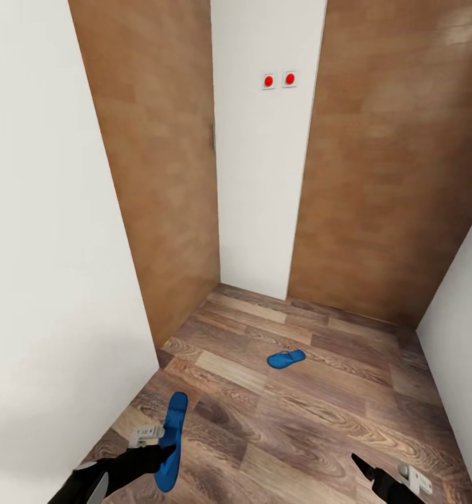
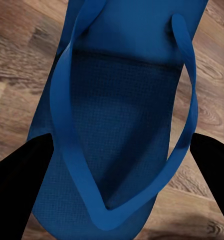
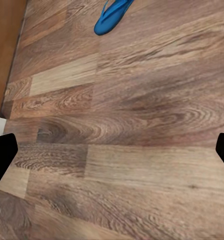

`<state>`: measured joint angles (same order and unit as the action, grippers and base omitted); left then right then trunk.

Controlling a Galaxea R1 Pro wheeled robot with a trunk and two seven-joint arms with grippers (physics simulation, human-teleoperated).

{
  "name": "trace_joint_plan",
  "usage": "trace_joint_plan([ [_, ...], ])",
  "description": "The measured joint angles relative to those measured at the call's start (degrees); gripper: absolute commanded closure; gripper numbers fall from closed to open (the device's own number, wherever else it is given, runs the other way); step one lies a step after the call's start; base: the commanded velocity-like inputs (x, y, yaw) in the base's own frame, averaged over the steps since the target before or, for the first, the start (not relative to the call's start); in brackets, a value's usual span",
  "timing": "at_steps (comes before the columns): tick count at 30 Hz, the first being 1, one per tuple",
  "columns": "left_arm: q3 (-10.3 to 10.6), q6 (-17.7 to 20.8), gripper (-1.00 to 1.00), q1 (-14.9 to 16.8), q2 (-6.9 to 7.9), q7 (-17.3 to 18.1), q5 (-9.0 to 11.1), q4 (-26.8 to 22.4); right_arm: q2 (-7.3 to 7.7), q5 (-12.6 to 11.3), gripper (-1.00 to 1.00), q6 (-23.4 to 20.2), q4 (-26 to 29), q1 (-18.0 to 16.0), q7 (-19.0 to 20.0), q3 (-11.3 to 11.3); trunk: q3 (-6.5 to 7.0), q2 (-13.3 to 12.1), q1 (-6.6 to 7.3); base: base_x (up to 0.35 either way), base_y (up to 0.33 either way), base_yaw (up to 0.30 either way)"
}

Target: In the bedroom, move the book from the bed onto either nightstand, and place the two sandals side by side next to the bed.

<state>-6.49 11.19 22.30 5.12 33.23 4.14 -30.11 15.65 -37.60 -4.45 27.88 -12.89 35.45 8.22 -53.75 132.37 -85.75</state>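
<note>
Blue sandal (image 1: 171,441) clamped in left jaws (image 1: 167,453), second sandal (image 1: 286,359) on wood floor (image 1: 320,420), right jaws (image 1: 365,470) spread, empty

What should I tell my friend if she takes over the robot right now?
Left gripper: shut on one blue sandal, held near the wood floor; the left wrist view shows the sandal's strap side close up.
Right gripper: open and holding nothing, low at the right.
Other sandal: lying on the floor ahead, near the white wall between two wood panels.
Done: one sandal picked up.
Left: fetch the second sandal, put both side by side by the bed, then move the book to a nightstand. Those spots are not in sight here.
</note>
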Motion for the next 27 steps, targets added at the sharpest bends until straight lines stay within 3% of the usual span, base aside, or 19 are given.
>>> trace_joint_plan([
  [5,0.0,0.0,1.0,0.0,0.0,0.0,0.0,0.0,0.0,0.0,-1.0,0.0,0.0,0.0,0.0,0.0,0.0,0.0,0.02,0.081,0.0,-0.01],
  [21,0.0,0.0,1.0,0.0,0.0,0.0,0.0,0.0,0.0,0.0,-1.0,0.0,0.0,0.0,0.0,0.0,0.0,0.0,0.03,0.313,0.0,0.0],
  [27,0.0,0.0,1.0,0.0,0.0,0.0,0.0,0.0,0.0,0.0,-1.0,0.0,0.0,0.0,0.0,0.0,0.0,0.0,0.01,0.117,0.0,-0.124],
])
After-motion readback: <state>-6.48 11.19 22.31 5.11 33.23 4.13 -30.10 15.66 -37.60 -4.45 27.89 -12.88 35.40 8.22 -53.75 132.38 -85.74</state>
